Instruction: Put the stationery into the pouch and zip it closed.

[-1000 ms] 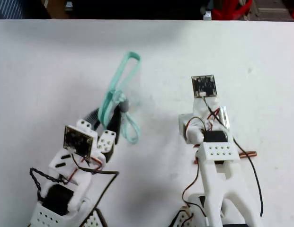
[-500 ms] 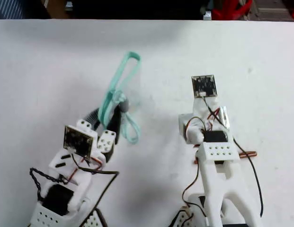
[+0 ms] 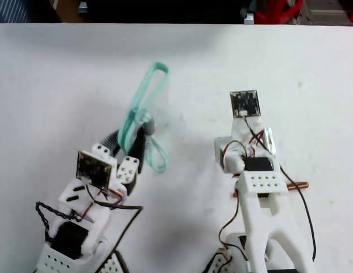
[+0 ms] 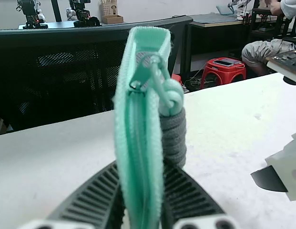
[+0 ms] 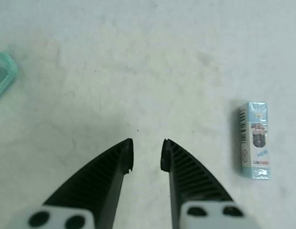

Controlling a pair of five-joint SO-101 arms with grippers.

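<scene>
Left wrist view: the left pincer [image 4: 140, 168] is pinching the mint-green fabric zip pouch [image 4: 138, 109]. The pouch stands on edge with its zip side facing the camera, and a grey corded pull [image 4: 173, 136] hangs beside the slider. The right pincer [image 5: 147, 155] is slightly spread with nothing between its tips, above the white surface [image 5: 138, 57]. A small pale-blue printed box [image 5: 256, 140] lies flat on the surface near it, well apart from the pouch.
</scene>
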